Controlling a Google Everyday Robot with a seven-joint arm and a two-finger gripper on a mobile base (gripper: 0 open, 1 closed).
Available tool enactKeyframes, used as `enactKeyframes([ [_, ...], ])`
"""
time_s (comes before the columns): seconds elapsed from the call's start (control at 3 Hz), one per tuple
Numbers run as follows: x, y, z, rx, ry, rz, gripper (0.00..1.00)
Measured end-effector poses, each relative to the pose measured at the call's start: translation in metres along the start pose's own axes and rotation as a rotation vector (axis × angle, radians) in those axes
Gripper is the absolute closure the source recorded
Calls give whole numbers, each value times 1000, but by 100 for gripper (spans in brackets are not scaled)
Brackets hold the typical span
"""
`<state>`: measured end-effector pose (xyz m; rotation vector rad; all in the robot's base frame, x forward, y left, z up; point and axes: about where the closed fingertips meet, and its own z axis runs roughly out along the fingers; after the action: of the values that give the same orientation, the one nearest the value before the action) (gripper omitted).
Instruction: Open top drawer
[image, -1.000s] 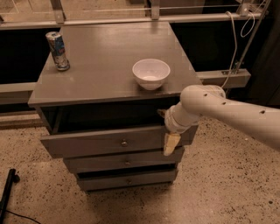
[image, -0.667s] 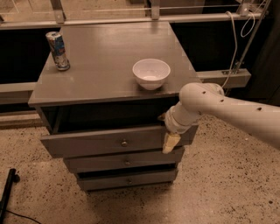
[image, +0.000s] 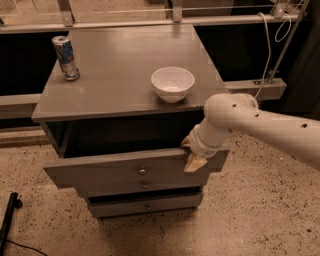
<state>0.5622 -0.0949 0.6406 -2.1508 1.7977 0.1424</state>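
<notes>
Top drawer sat pulled partway out of the grey cabinet, its front forward of the two lower drawers, with a dark opening behind it. Gripper was at the front's top edge, right of the knob (clamped or just hooked over, couldn't tell). Judged mostly done, maybe some pull left. White bowl and can stood on top, well apart. Nothing seen blocking the drawer's path.

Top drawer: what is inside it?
The top drawer is pulled out, but its interior is dark shadow; no contents are visible. The hand sits at the front's right upper edge, leaving that corner in view.
</notes>
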Motion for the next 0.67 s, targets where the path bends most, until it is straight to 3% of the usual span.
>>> enactKeyframes([
  [0.33, 0, -2, -1, 0, 0, 0, 48],
  [0.67, 0, -2, -1, 0, 0, 0, 21],
])
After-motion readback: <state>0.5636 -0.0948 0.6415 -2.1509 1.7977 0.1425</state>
